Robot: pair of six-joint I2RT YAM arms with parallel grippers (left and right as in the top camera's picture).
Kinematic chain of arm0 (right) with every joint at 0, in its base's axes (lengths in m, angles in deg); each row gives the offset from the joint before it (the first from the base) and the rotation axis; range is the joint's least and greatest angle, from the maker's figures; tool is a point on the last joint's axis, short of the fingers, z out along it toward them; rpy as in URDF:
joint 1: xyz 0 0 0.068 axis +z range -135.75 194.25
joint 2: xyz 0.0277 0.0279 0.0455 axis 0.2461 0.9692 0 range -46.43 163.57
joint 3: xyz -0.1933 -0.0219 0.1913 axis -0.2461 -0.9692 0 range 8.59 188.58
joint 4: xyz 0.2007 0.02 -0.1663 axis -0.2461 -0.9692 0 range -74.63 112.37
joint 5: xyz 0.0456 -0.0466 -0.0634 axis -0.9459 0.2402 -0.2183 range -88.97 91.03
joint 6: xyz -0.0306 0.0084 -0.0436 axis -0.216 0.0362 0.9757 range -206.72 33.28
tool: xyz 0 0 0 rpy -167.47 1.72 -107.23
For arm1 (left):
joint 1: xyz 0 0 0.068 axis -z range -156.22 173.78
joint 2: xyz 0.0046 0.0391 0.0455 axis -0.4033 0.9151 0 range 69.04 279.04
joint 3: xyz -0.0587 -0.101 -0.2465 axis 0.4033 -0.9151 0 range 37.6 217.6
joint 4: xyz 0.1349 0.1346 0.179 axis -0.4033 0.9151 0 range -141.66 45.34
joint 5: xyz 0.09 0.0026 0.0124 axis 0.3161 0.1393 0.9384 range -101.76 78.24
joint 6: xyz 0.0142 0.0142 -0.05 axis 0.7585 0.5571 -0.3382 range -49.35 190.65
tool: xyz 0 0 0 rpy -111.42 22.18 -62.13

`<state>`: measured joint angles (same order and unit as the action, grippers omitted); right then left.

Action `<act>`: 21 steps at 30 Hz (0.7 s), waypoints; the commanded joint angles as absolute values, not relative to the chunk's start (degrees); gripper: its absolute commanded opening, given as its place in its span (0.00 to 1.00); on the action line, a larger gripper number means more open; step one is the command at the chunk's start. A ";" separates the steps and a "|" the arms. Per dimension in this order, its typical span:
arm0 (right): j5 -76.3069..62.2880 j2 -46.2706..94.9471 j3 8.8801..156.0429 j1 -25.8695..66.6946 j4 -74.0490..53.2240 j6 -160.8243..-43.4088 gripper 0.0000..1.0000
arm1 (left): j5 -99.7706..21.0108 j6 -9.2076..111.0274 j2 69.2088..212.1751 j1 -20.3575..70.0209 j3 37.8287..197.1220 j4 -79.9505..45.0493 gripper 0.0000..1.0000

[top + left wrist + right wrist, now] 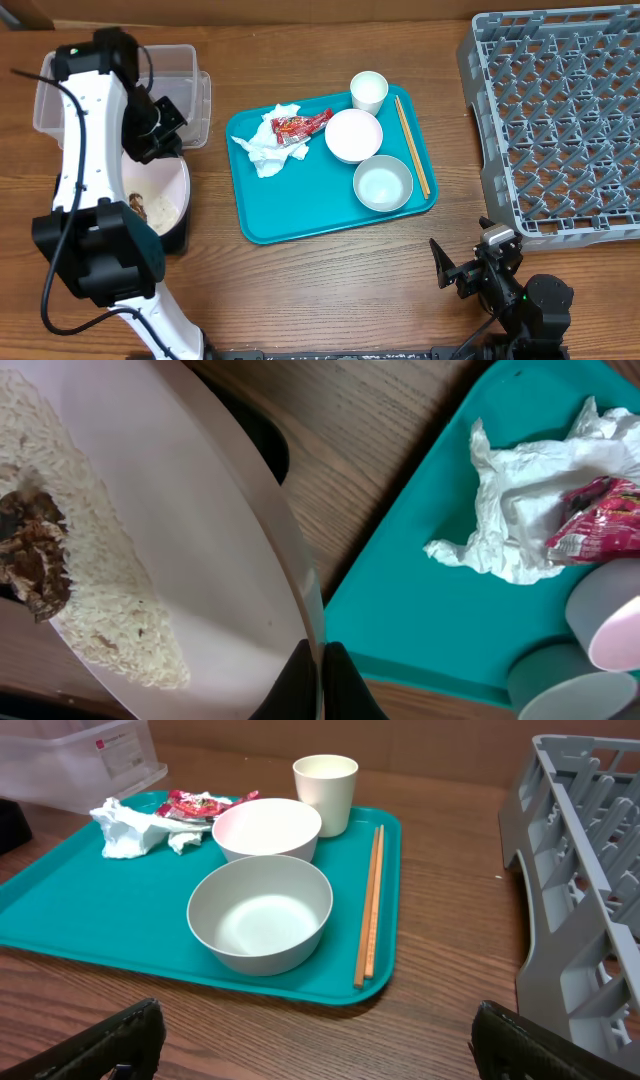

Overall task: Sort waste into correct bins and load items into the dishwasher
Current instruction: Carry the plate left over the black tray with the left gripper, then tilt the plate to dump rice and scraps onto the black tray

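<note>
Left gripper (322,672) pinching white plate (200,510) rim, left of teal tray (420,610). Plate tilted; rice (100,590) and brown scraps (30,555) on it, black tray (266,450) beneath. Right gripper (330,1045) spread wide, farther off.

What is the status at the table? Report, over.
Left gripper shut on plate, rice and scraps aboard, tilted over black tray. Right gripper open, empty. Nothing blocking.

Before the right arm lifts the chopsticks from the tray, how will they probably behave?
The chopsticks look thin, stiff and wooden, so probably light and not floppy. They lie flat and close together on the teal tray, so a grip may catch only one. Being slim rods, they could roll or slide.
</note>
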<state>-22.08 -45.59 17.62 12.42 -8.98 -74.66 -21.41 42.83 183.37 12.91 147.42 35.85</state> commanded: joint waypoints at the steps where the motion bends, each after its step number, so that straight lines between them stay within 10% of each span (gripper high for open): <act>1: -21.93 -46.27 17.27 12.69 -8.98 -74.47 1.00 | -26.64 45.24 182.38 10.85 146.37 35.74 0.04; 21: -21.93 -46.27 17.27 12.69 -8.98 -74.49 1.00 | -46.94 58.20 182.38 -1.06 145.63 36.02 0.04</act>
<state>-22.08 -45.59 17.62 12.42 -8.98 -74.66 -40.49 54.02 183.37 0.28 145.87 35.76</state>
